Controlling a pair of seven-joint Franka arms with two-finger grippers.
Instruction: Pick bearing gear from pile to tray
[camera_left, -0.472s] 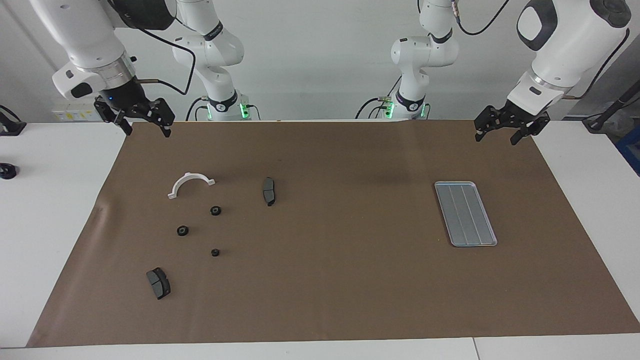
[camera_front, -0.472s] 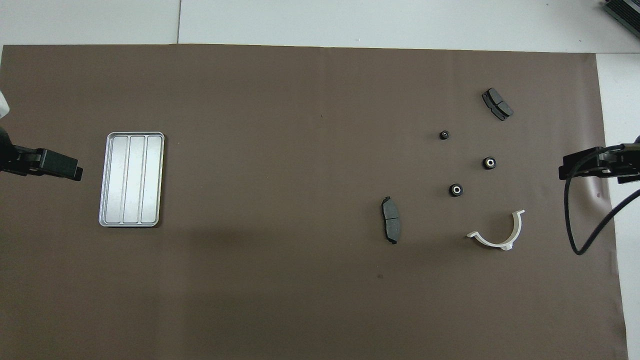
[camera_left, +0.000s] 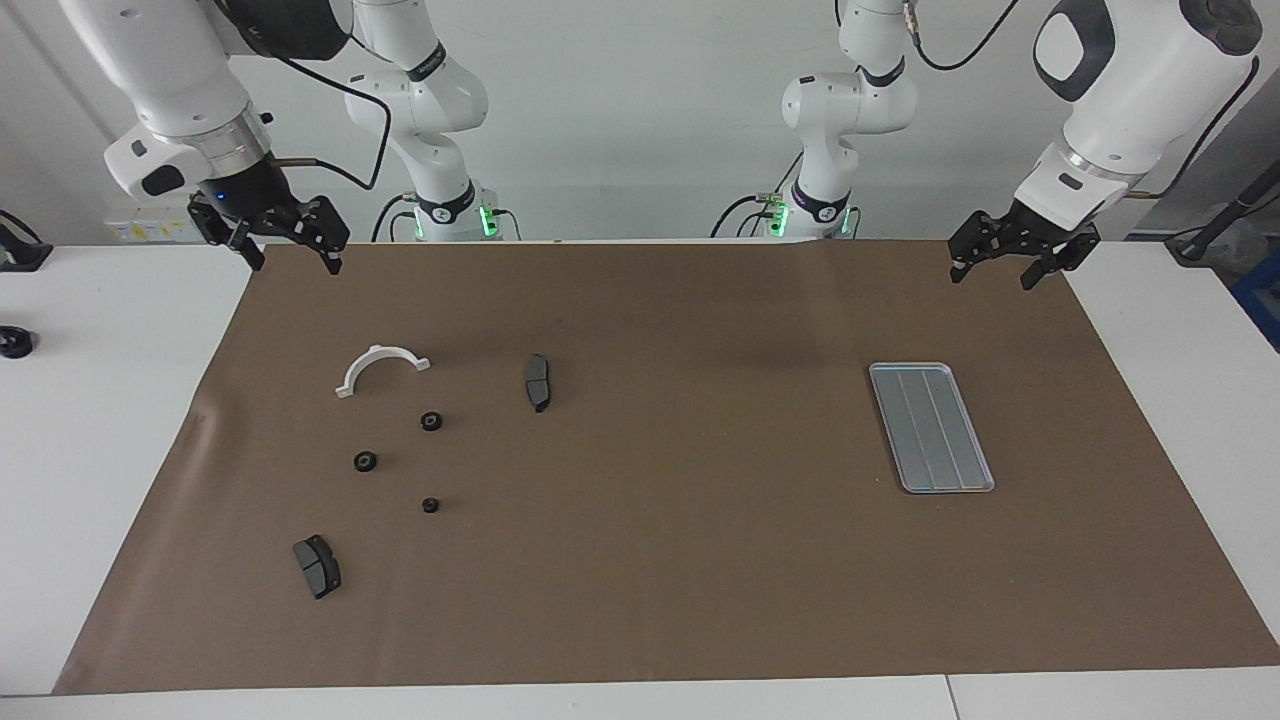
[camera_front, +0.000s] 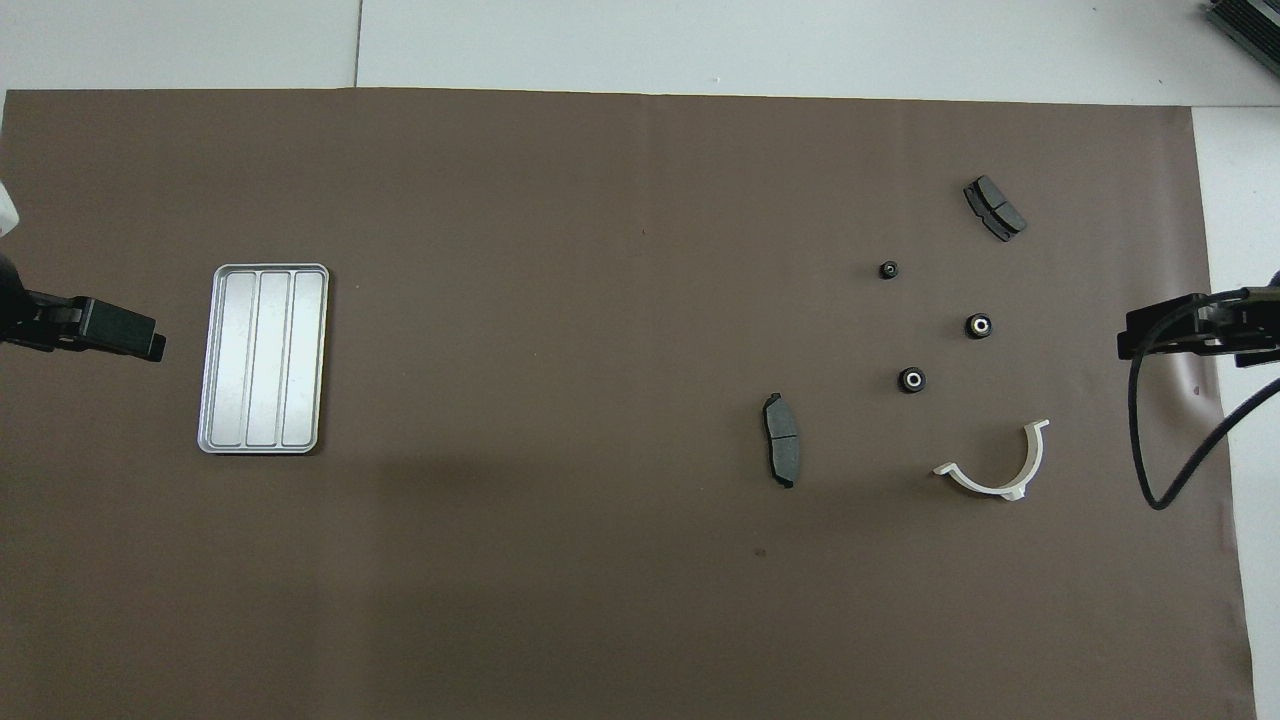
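Three small black round gears lie in the pile toward the right arm's end: one (camera_left: 431, 421) (camera_front: 911, 379) nearest the robots, one (camera_left: 365, 461) (camera_front: 978, 325) beside it, and the smallest (camera_left: 430, 505) (camera_front: 887, 269) farthest. The silver grooved tray (camera_left: 930, 427) (camera_front: 263, 357) lies empty toward the left arm's end. My right gripper (camera_left: 293, 258) (camera_front: 1140, 340) hangs open and empty over the mat's edge, apart from the pile. My left gripper (camera_left: 993, 275) (camera_front: 130, 340) hangs open and empty over the mat's edge beside the tray.
A white half-ring bracket (camera_left: 378, 352) (camera_front: 1003, 490) lies nearer the robots than the gears. One dark curved pad (camera_left: 537, 381) (camera_front: 781, 440) lies toward the mat's middle, another (camera_left: 317, 565) (camera_front: 994, 208) farthest from the robots. A brown mat (camera_left: 680, 560) covers the table.
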